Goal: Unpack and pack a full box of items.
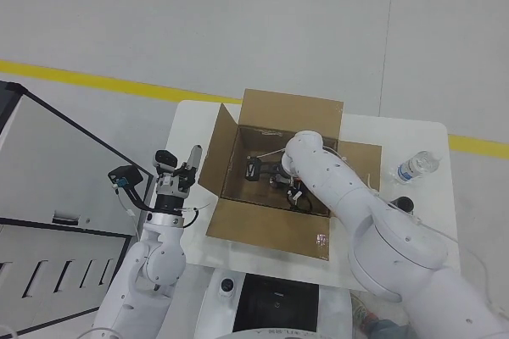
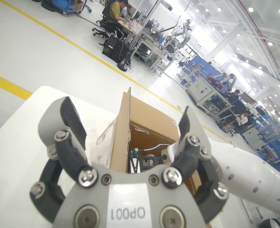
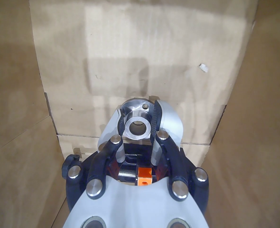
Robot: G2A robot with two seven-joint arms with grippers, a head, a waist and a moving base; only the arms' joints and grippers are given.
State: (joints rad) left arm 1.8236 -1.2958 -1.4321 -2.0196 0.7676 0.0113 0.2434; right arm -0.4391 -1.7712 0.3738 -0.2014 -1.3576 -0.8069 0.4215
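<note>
An open cardboard box point(image 1: 280, 220) stands in the middle of the white table point(image 1: 407, 136), flaps spread. My right gripper point(image 3: 138, 119) is down inside the box point(image 3: 140, 48), shut on a round metal flange part point(image 3: 137, 124) with a hollow hub. The box floor beneath it has black gear on it. In the top view the right arm point(image 1: 322, 169) bends into the box, with the right gripper point(image 1: 263, 172) near the middle of the box. My left gripper point(image 2: 128, 129) is open with nothing between its fingers, hovering over the table left of the box point(image 2: 123, 129). In the top view the left gripper point(image 1: 180, 161) sits beside the box's left flap.
A clear plastic bottle point(image 1: 417, 164) lies on the table to the right of the box. A small black round object point(image 1: 401, 204) sits near the right front. A grey cabinet point(image 1: 42, 161) stands left of the table. A yellow floor line point(image 1: 93, 83) runs behind.
</note>
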